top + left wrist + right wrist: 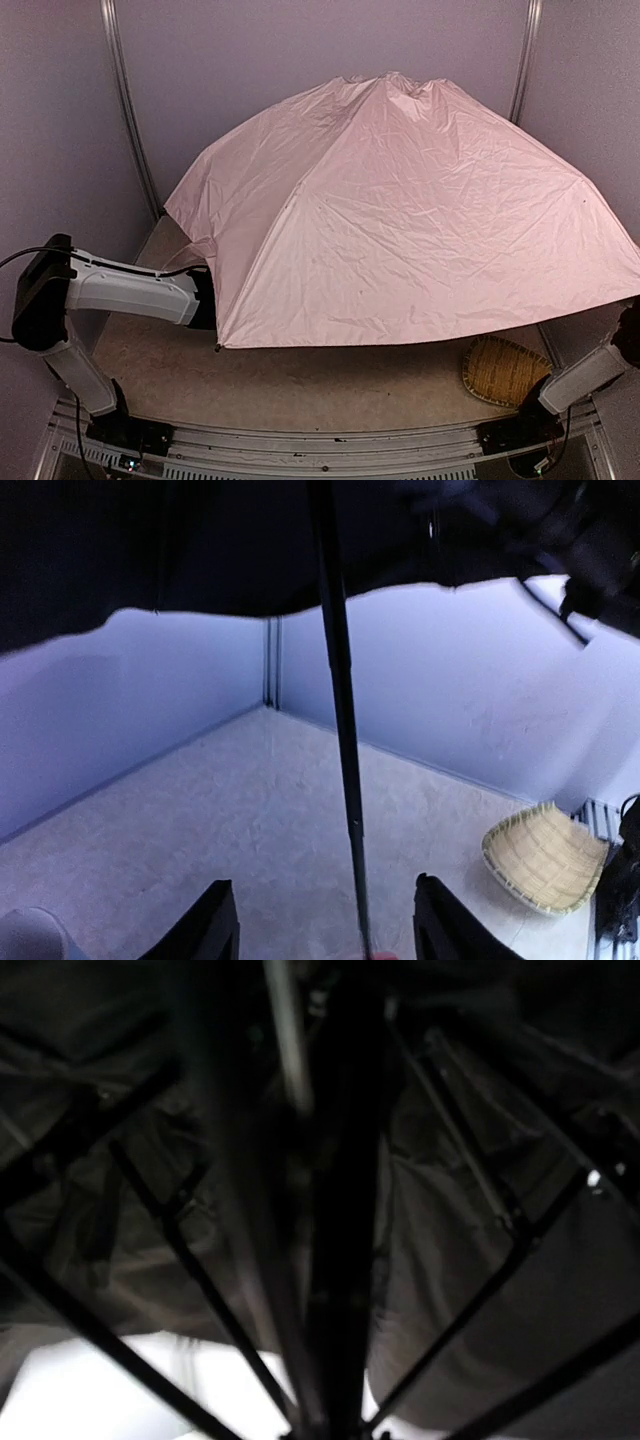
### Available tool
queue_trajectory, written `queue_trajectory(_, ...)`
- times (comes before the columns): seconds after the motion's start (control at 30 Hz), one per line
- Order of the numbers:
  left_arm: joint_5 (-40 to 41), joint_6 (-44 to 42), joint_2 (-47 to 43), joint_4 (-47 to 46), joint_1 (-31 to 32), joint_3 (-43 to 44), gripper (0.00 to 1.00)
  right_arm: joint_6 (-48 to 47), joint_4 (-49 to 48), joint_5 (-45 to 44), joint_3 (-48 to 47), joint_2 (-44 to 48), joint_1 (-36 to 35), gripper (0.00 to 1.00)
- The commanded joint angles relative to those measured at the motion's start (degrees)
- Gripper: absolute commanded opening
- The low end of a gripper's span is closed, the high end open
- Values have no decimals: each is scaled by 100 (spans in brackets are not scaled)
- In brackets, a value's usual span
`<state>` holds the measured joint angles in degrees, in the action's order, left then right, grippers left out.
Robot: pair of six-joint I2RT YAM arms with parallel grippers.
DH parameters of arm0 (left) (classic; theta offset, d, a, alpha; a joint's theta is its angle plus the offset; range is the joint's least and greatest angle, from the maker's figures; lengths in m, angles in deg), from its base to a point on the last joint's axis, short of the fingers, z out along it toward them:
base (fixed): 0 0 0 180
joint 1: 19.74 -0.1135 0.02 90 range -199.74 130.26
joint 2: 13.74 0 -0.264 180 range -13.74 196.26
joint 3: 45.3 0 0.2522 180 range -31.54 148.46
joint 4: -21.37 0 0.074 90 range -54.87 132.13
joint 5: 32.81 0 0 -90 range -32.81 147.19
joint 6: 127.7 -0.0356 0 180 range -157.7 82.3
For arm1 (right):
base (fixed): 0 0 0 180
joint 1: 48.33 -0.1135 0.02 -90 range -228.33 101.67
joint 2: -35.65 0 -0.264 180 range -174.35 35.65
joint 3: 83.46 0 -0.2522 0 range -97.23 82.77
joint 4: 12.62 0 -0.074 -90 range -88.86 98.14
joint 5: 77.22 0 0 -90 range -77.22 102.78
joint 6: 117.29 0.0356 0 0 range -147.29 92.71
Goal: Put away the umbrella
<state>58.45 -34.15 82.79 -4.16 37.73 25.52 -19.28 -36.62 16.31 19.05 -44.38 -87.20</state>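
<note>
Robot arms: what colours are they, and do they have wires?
Both are white shells with black joints. The left arm has a big black block at its elbow and a thin black cable looping off it. Only a white piece and a black joint of the right arm show. The left gripper has flat black wedge fingers.

Worktop [300, 385]: pale beige, mottled surface. The open umbrella [400, 220] hides its far part from above. One woven basket [505, 370] lies on it, just beside the right end of the umbrella's near rim. That rim does not touch the worktop.
</note>
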Motion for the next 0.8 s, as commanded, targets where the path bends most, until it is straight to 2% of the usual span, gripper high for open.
queue_trajectory(0.0, 160, -78, -564, -158, -89, -579, 61, -325, -491, -495, -527, 12, 310, 0)
queue_trajectory(0.13, 401, -51, -993, -17, -146, -1167, 63, -166, -875, -644, -714, -156, 610, 0)
queue_trajectory(0.27, 808, 43, -1450, 42, -257, -1732, 66, -418, -1204, -591, -1342, -499, 722, 0)
queue_trajectory(0.4, 1200, 303, -1963, 320, -611, -2032, 78, -815, -1155, -308, -2213, -841, 732, 0)
queue_trajectory(0.5, 1667, 579, -2428, 597, -970, -2244, 87, -1048, -1217, -225, -2488, -931, 734, 0)
queue_trajectory(0.63, 1939, 971, -3078, 1007, -1562, -2523, 90, -1150, -1334, -41, -2045, -845, 732, 0)
queue_trajectory(0.77, 1855, 1203, -3569, 1195, -2084, -2773, 93, -1060, -1964, 74, -313, -780, 765, 0)
